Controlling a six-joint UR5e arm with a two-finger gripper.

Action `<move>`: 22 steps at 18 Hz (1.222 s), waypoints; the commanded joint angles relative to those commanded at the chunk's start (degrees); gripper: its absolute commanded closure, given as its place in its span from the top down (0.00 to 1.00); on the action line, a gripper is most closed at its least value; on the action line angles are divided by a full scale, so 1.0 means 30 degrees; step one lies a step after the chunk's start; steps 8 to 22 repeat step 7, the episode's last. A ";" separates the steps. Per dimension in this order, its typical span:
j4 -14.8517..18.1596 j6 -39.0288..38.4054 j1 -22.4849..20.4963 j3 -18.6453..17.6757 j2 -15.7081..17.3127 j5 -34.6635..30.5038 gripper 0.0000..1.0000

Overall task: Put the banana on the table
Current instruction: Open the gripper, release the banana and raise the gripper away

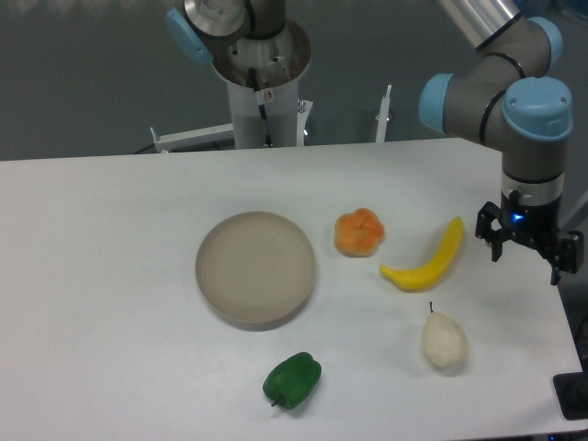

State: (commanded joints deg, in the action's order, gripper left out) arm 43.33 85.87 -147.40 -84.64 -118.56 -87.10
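Banana [428,261]: lying flat on the white counter [110,276], between the orange fruit [359,231] and the pear [444,341], off the plate [256,269].
Gripper [526,258]: fingers apart, nothing held, just right of the banana.
Handling: judged light, smooth, slippery, easily bruised.
Hold: best taken across the thicker middle.

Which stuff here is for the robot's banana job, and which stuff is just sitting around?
For the job:
- banana, lying on the table
- table
- gripper, hovering to the right of the banana, holding nothing

Just lying about:
- plate, with nothing on it
- orange fruit
- pear
- green pepper
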 joint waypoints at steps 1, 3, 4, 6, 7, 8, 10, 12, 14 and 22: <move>0.0000 0.0000 0.0030 0.0001 0.0000 -0.0087 1.00; 0.0000 0.0000 0.0263 0.0059 0.0000 -0.0205 1.00; 0.0000 0.0000 0.0410 0.0088 -0.0087 -0.0263 1.00; 0.0000 0.0000 0.0441 0.0089 -0.0117 -0.0323 1.00; 0.0000 0.0000 0.0441 0.0060 -0.0117 -0.0323 1.00; 0.0000 0.0000 0.0441 0.0060 -0.0117 -0.0323 1.00; 0.0000 0.0000 0.0441 0.0060 -0.0117 -0.0323 1.00; 0.0000 0.0000 0.0441 0.0060 -0.0117 -0.0323 1.00; 0.0000 0.0000 0.0441 0.0060 -0.0117 -0.0323 1.00; 0.0000 0.0000 0.0441 0.0060 -0.0117 -0.0323 1.00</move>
